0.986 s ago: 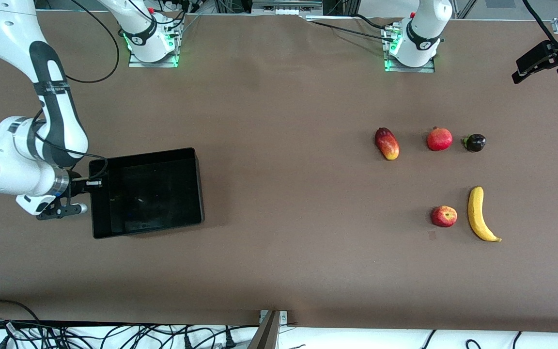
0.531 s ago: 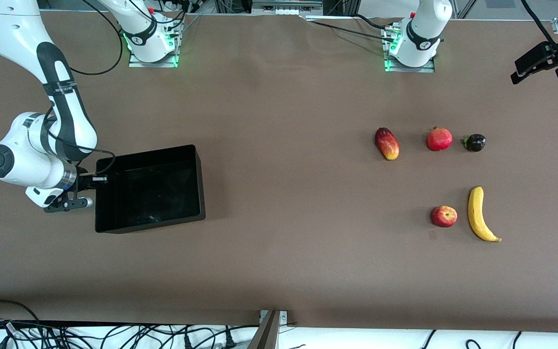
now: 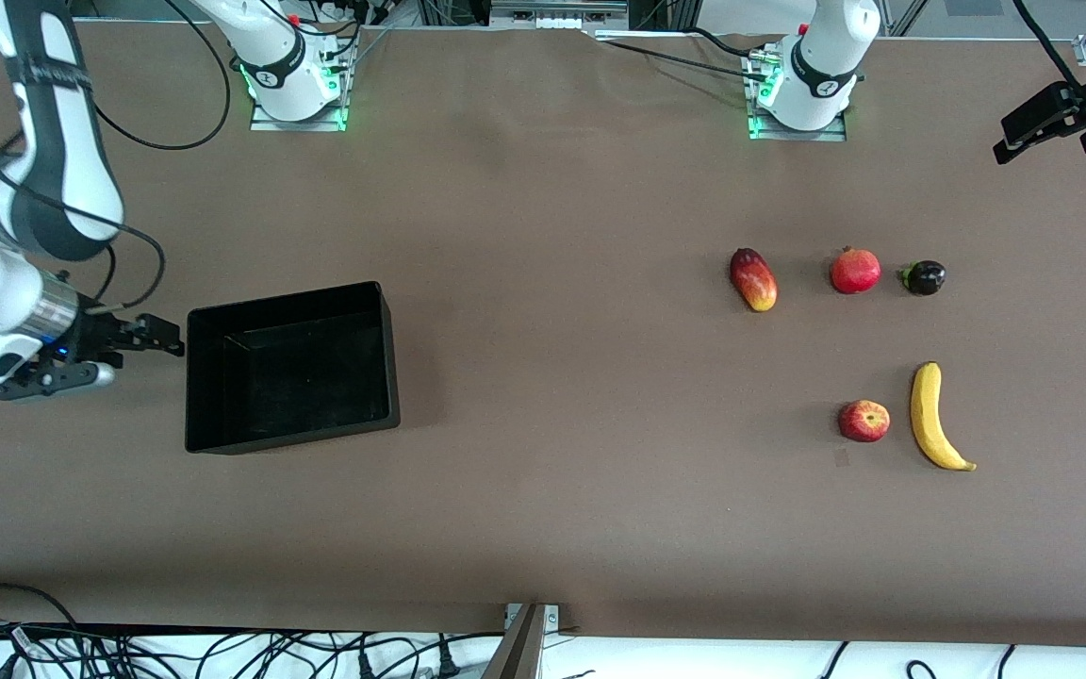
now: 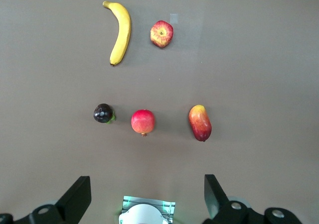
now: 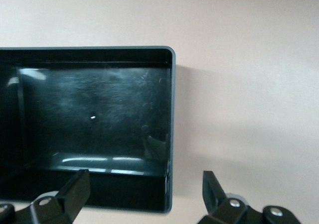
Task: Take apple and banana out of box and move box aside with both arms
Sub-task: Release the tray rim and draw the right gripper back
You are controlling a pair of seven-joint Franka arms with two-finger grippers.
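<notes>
The black box (image 3: 293, 436) sits on the table toward the right arm's end, with nothing in it. My right gripper (image 3: 166, 341) is open just outside the box's end wall, apart from it. The right wrist view shows the box (image 5: 94, 114) past my open gripper (image 5: 144, 176). The red apple (image 3: 863, 421) and the yellow banana (image 3: 934, 415) lie side by side toward the left arm's end. My left gripper (image 3: 1010, 149) is open, high over the table's edge. In the left wrist view my left gripper (image 4: 147, 180) is open well above the apple (image 4: 162, 34) and banana (image 4: 121, 32).
A mango (image 3: 753, 279), a pomegranate (image 3: 855, 271) and a small dark purple fruit (image 3: 924, 277) lie in a row, farther from the front camera than the apple and banana. Cables run along the table's near edge.
My right gripper let go of the box's end wall and drew back toward the right arm's end. Before that the box shifted slightly. The left arm and the fruits have not moved.
</notes>
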